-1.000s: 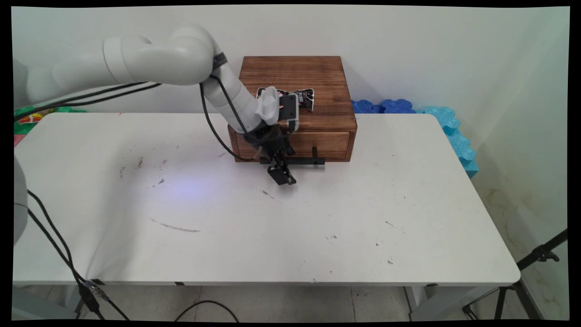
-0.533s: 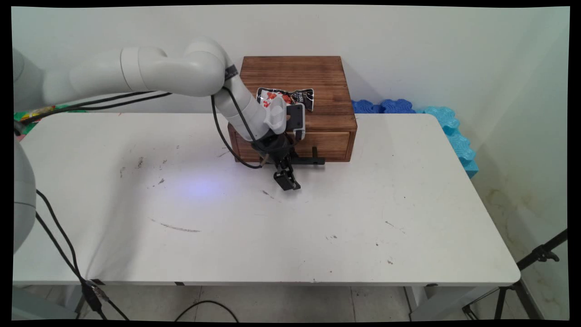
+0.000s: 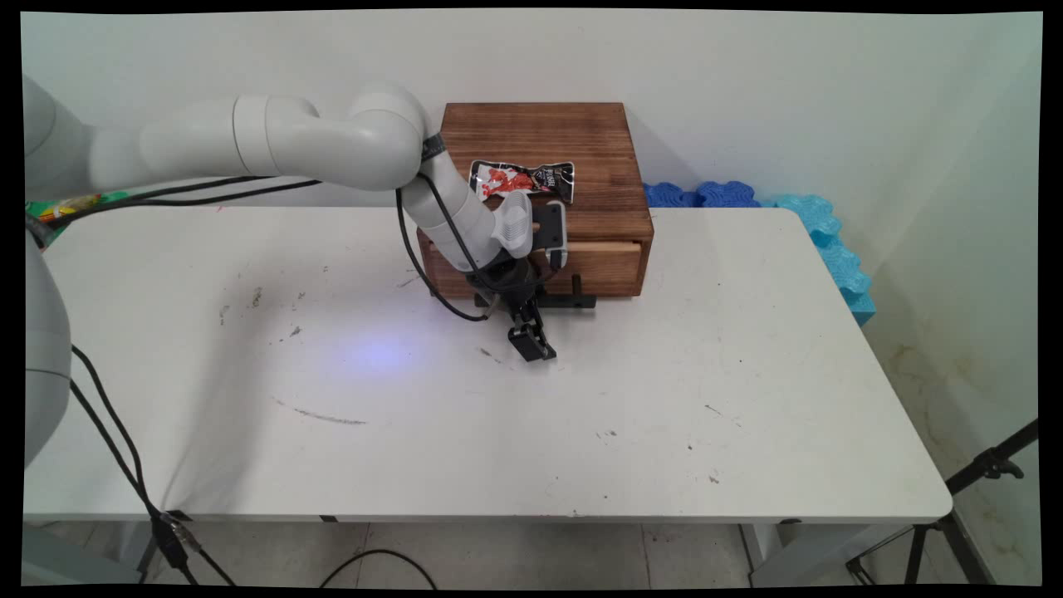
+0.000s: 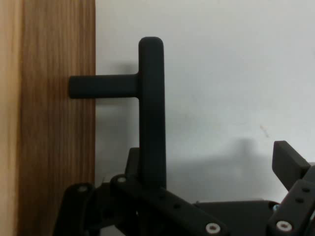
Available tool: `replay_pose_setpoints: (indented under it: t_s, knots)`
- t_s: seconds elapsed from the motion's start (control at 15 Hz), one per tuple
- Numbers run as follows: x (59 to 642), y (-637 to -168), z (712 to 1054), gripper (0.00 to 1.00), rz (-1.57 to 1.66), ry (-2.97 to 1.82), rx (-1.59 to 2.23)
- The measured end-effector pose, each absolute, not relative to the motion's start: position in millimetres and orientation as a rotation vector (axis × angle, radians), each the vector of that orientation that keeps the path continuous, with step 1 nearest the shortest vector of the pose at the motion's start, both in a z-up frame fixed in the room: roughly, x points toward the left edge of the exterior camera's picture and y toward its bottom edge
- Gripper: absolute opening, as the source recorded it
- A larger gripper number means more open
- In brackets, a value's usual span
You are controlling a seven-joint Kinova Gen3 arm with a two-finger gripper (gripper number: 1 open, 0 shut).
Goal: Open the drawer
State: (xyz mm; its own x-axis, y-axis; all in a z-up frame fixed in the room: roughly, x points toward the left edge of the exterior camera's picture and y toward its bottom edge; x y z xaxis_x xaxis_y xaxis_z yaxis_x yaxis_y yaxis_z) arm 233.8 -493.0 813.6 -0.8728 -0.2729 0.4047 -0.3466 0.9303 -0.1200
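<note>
Drawer handle (image 3: 573, 297): position relative to the gripper (image 3: 536, 345), please? (Inspector)

The black T-shaped bar (image 4: 151, 113) runs down between the fingers, against the linkage on one side. The other finger (image 4: 290, 164) stands well clear of it. Jaws wide, closed on nothing. (Assessor)

And the drawer? (Inspector)

The drawer front (image 3: 610, 267) lies just beyond the gripper, in the wooden box (image 3: 540, 137). A pale strip shows along its top edge, so I judge it slightly out. (Assessor)

Handling? (Inspector)

In my judgement the handle is rigid, smooth and matt, and will not yield. The wood looks solid, so the drawer is probably moderately heavy, with some friction. The best hold is on the long bar near its stem (image 4: 103, 86), where it is braced. The box sits loose on the table (image 3: 581, 415) and could slide. (Assessor)

Markings? (Inspector)

None on the handle or the wood. A crinkled red and black packet (image 3: 521, 178) lies on the box top, beyond the gripper. It is printed but not legible. (Assessor)
</note>
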Motion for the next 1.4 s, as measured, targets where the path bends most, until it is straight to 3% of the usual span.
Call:
replay_pose_setpoints:
  t_s: [1.4]
  knots:
    - [222.7, -380.2, 836.5, 1.00, 0.157, -2.702, 0.485]
